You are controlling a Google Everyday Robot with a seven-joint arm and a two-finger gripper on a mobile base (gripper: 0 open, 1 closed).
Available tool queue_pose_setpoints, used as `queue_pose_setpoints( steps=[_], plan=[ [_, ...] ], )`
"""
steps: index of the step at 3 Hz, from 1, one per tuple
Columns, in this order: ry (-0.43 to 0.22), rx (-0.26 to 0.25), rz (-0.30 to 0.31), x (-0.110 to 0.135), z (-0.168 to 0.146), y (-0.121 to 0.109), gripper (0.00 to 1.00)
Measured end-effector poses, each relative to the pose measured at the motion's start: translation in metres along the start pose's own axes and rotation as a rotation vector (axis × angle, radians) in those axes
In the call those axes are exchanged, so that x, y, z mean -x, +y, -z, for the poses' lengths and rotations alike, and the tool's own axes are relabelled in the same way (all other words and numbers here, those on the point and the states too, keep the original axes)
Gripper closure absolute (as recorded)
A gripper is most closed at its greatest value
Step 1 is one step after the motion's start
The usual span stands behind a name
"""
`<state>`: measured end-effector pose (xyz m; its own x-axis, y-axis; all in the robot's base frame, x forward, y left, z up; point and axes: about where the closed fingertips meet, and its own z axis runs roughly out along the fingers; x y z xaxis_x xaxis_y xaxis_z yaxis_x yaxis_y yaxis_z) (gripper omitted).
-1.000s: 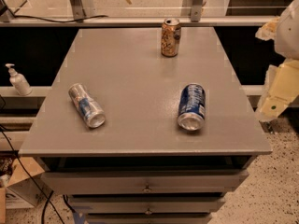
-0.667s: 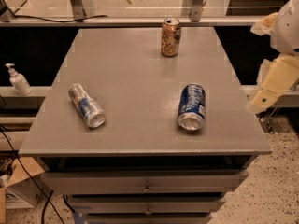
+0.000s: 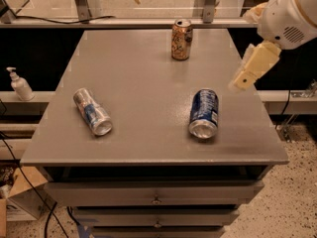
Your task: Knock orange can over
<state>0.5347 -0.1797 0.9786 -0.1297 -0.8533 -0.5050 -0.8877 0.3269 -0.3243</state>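
The orange can (image 3: 182, 39) stands upright near the far edge of the grey table (image 3: 143, 73), a little right of the middle. It has an orange-gold mottled body and a silver top rim. My gripper (image 3: 246, 77) is a cream-coloured piece hanging from the white arm (image 3: 290, 11) at the right. It hovers over the table's right edge, to the right of the orange can and nearer the front, well apart from it.
A dark blue can (image 3: 204, 112) lies on its side at the right front of the table. A silver can with a blue label (image 3: 92, 111) lies on its side at the left. A soap dispenser (image 3: 20, 85) stands on a ledge to the left. Drawers sit below the table top.
The arm and gripper have moved left and farther back, from beside the table's right edge to over that edge. The cans have not moved.
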Motion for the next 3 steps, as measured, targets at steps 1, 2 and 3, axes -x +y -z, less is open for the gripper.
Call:
queue_pose_setpoints(
  steps=[1, 2, 3],
  plan=[
    [-0.008, -0.003, -0.004, 0.0, -0.004, -0.004, 0.0],
    [-0.009, 0.011, -0.021, 0.0, -0.01, -0.006, 0.0],
    [-0.098, 0.009, -0.053, 0.007, -0.032, -0.021, 0.0]
  ],
)
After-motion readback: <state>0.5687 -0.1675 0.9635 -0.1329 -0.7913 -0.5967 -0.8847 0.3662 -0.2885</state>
